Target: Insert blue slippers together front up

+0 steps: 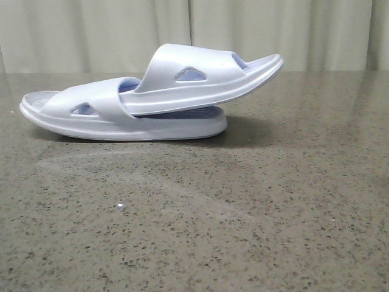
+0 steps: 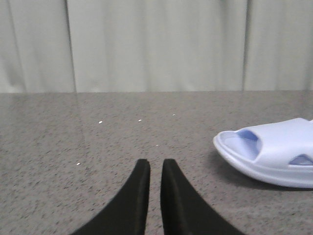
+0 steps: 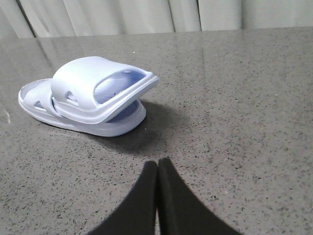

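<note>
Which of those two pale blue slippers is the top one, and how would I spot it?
Look at the speckled grey table, at the nested slipper pair. The upper slipper is tucked under the strap of the lower slipper. Unlike that flat one, it tilts, its free end raised off the table.

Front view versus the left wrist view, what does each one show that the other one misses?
Only the front view shows both blue slippers: the lower slipper flat on the table, and the upper slipper tucked under its strap, tilted up to the right. Neither claw appears there.

Only the left wrist view shows the left claw, its fingers nearly closed with a thin gap, holding nothing, and just one end of a slipper at the frame edge.

Both show the speckled table and the pale curtain behind.
</note>
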